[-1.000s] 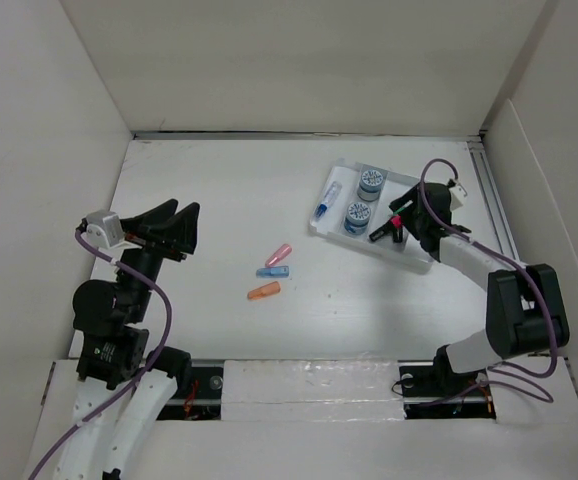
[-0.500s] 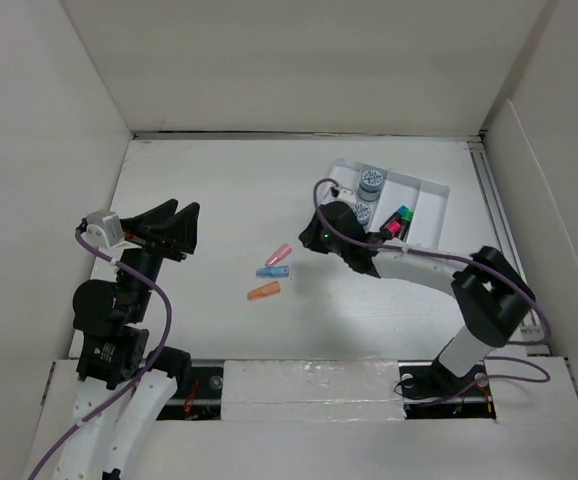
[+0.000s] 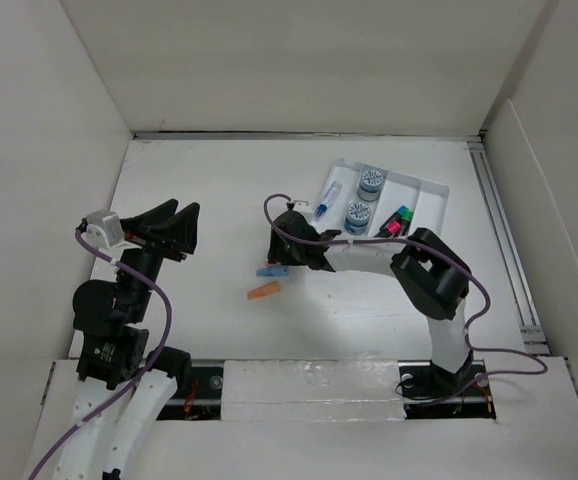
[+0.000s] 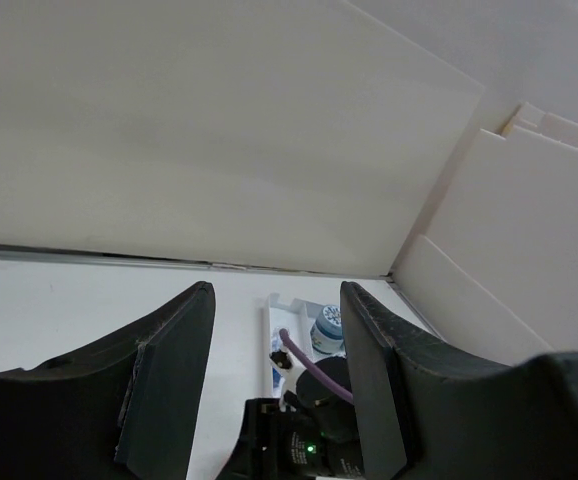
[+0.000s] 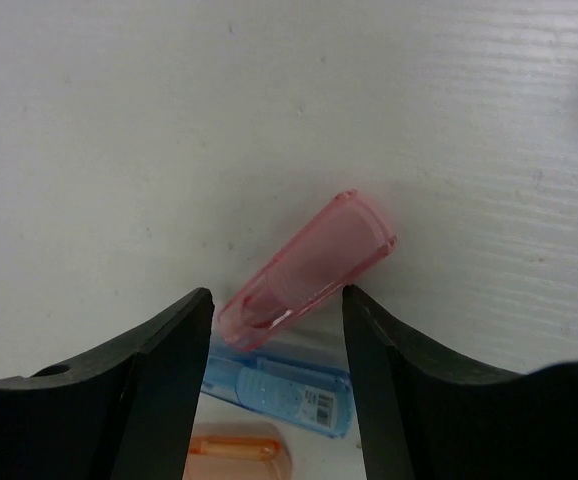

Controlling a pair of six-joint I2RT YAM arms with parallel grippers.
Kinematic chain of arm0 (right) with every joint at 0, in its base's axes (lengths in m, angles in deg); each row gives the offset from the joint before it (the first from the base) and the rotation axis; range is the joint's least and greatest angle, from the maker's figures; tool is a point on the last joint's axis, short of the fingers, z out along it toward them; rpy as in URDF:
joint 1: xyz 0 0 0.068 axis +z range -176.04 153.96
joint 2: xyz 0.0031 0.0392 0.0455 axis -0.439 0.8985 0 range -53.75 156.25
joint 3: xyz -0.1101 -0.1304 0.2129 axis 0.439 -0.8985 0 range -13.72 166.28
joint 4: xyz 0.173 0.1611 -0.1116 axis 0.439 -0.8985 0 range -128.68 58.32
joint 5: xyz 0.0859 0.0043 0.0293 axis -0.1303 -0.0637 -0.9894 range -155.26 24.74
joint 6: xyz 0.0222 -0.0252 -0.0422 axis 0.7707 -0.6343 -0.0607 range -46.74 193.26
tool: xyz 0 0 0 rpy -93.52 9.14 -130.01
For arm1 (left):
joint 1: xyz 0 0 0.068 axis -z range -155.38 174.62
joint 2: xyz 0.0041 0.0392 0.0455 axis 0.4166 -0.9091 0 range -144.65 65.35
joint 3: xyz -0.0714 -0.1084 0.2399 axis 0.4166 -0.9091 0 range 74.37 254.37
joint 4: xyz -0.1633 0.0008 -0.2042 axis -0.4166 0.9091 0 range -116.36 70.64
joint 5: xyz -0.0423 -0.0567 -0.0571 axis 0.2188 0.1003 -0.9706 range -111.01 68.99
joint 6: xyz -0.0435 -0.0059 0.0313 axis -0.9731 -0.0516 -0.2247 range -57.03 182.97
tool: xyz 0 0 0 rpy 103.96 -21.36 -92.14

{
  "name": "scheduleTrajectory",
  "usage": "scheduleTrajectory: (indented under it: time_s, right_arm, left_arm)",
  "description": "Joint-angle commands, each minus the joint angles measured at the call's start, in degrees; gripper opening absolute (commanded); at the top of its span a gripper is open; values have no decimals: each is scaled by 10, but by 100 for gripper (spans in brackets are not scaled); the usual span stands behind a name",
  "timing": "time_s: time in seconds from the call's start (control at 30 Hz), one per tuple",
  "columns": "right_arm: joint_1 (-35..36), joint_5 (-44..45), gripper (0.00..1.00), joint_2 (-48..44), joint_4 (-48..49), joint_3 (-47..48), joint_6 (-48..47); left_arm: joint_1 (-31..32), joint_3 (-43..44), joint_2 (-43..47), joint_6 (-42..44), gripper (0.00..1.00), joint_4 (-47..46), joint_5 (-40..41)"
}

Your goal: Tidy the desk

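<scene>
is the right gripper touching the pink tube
Cannot tell. The right wrist view shows the pink tube inside the open right gripper, but neither gap nor contact is plain.

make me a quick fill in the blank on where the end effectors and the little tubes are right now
The right end effector is open over the ___ tube. The tray holds ___ round jars. The ___ tube lies nearest the arm bases. The left end effector is empty and ___.
Missing words: pink, two, orange, open.
</scene>
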Motion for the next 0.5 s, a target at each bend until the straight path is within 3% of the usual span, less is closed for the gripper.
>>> scheduleTrajectory:
  time_s: [0.0,0.37,0.47]
  right_arm:
    - [5,24,61,26,-24,45,-11]
    - [54,144,63,127,-106,164,-49]
    - [66,192,58,146,-128,182,-58]
  left_arm:
    - [1,0,3,-5,48,-31,-10]
    - [1,1,9,-2,49,-30,-9]
    - [1,3,10,-2,49,-28,-7]
